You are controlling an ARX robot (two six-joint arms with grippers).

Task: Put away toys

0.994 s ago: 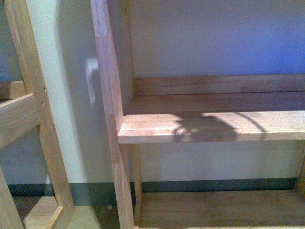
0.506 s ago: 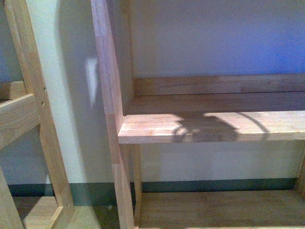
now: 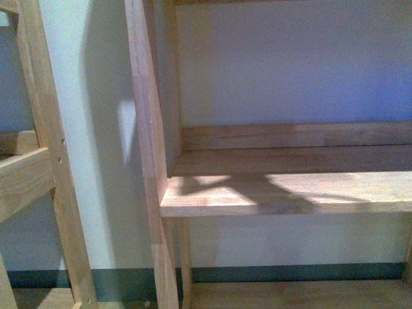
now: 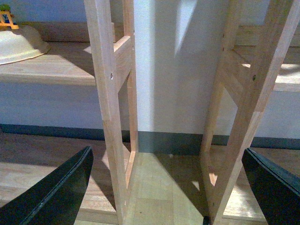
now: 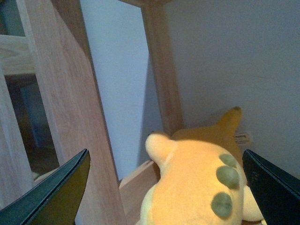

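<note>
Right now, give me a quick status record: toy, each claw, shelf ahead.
toy: orange-yellow plush, lying on a wooden ledge against the wall, seen only in the right wrist view
right claw: open, fingers either side of the plush, not gripping
left claw: open, holding nothing, facing two wooden uprights
shelf ahead: wooden shelf in front view shows only shadows, no toy
other: cream bowl-like object on a shelf in left wrist view

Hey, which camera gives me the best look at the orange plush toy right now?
The right wrist view. The plush toy fills its lower part, lit, with olive bumps and a pale underside, lying between the open right gripper's fingers beside a wooden upright. The front view shows only wooden shelving, and the left wrist view shelving with a cream bowl-like object, not the plush toy.
</note>
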